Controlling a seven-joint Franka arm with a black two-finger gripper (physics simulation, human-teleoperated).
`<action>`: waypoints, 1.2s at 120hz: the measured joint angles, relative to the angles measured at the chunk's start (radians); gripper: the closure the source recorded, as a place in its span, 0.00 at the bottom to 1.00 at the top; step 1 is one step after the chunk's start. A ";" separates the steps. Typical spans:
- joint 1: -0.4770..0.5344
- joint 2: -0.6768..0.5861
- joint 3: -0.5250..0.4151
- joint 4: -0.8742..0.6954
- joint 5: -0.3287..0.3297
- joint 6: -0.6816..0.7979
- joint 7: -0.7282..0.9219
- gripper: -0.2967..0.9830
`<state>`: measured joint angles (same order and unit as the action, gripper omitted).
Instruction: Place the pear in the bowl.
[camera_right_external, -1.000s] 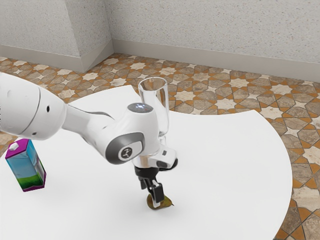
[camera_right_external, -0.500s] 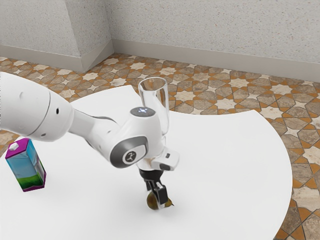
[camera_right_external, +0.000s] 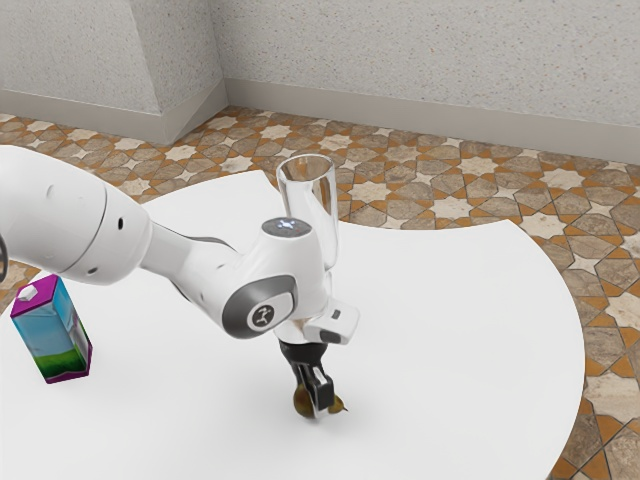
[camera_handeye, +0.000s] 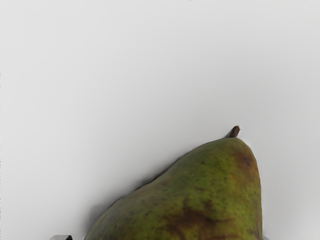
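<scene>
My gripper (camera_right_external: 316, 406) is low over the white table, its fingers down around the middle of the pear (camera_right_external: 302, 402). The pear lies on its side on the tabletop, its stem toward the exterior view's right. In the wrist view the green pear (camera_handeye: 200, 205) with brown patches is close below the hand. Tips of the gripper (camera_handeye: 166, 238) show at either side of it, with a small gap on one side, so the fingers stand open. Part of the pear is hidden behind the near finger in the exterior view.
A tall clear glass vessel (camera_right_external: 308, 172) stands behind the arm's hand. Toward the exterior view's left is a blue and purple carton (camera_right_external: 52, 335). The white table (camera_right_external: 480, 330) has a curved edge.
My hand has shifted slightly toward the exterior view's right and come lower, with its fingers further down around the pear. The pear and carton have stayed in place.
</scene>
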<state>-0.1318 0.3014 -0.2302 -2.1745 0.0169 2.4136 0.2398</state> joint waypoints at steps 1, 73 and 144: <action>0.000 0.000 0.000 0.000 0.000 0.000 0.000 0.44; 0.001 -0.005 0.001 -0.001 0.013 0.004 -0.016 0.52; 0.061 -0.220 0.111 -0.055 0.043 -0.016 -0.086 0.64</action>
<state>-0.0708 0.0811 -0.1192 -2.2299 0.0600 2.3977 0.1539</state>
